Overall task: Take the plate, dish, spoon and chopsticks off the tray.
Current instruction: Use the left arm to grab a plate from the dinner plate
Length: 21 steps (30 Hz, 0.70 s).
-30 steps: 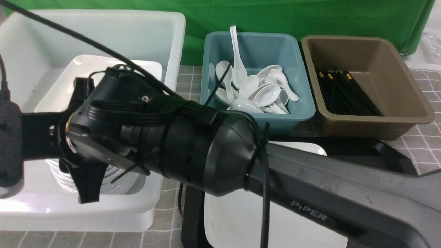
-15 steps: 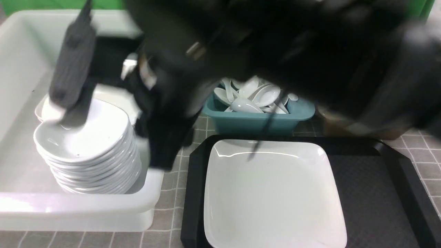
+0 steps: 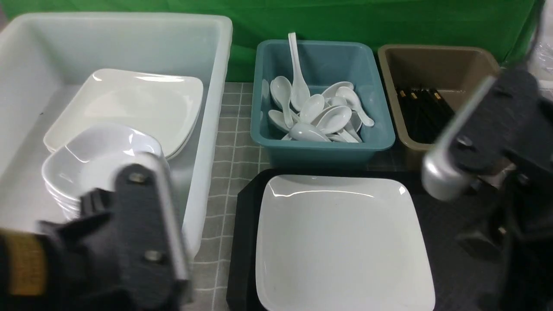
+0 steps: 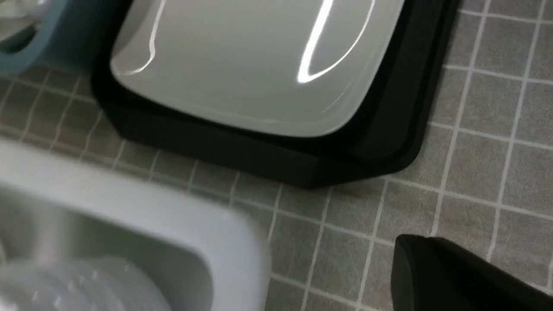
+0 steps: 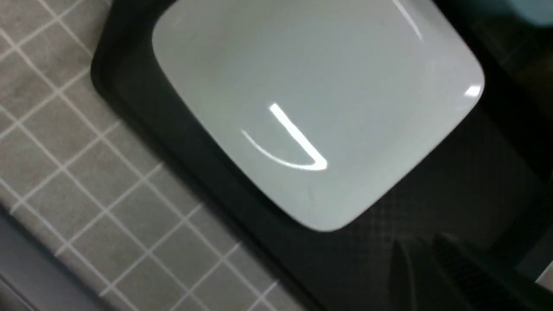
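Grey checked cloth (image 3: 233, 142) underneath, green backdrop (image 3: 345, 17) behind. Left gripper (image 4: 458, 276): jaws together, poised over cloth just beside white plastic bin (image 4: 207, 224). Right gripper (image 5: 436, 276): dark blur above tray, jaws nearly together. Between both, glossy white square plate (image 3: 343, 242), rounded corners, lying flat on black diamond-textured tray (image 3: 242, 250), toward its left side. Beyond tray, teal tub (image 3: 324, 144) heaped with white soup spoons (image 3: 322, 116); brown tub (image 3: 436, 56) with black gold-banded chopsticks (image 3: 421, 112). Inside bin, square plates (image 3: 138, 103) and stacked bowls (image 3: 86, 160). Blurred arm housings blocking both near corners.
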### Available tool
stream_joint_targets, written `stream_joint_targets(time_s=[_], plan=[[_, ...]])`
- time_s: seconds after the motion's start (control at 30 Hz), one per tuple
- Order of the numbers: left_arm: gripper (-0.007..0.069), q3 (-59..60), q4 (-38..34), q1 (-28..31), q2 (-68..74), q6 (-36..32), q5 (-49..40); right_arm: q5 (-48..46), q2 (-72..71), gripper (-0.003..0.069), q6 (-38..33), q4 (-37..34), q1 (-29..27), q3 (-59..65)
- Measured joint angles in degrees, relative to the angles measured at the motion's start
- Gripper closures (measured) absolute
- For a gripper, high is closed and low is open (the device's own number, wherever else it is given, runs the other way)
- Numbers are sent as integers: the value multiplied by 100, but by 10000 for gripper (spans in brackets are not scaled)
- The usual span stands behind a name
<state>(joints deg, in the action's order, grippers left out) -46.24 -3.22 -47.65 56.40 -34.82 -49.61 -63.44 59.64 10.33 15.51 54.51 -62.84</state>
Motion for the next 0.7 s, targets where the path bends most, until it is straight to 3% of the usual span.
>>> stream_joint_targets(time_s=[0.23, 0.47, 0.6, 0.7], plan=[[603, 0, 226, -586, 2105, -464, 1159, 209, -1633, 555, 684, -12, 0, 1111], [431, -107, 463, -709, 3164, -668, 1241, 294, -2888, 547, 933, -59, 0, 1587], [286, -153, 689, -704, 3273, -799, 1467, 299, -3248, 540, 968, -65, 0, 1627], [244, -153, 857, -653, 3316, -852, 1571, 299, -3279, 536, 968, -65, 0, 1627]])
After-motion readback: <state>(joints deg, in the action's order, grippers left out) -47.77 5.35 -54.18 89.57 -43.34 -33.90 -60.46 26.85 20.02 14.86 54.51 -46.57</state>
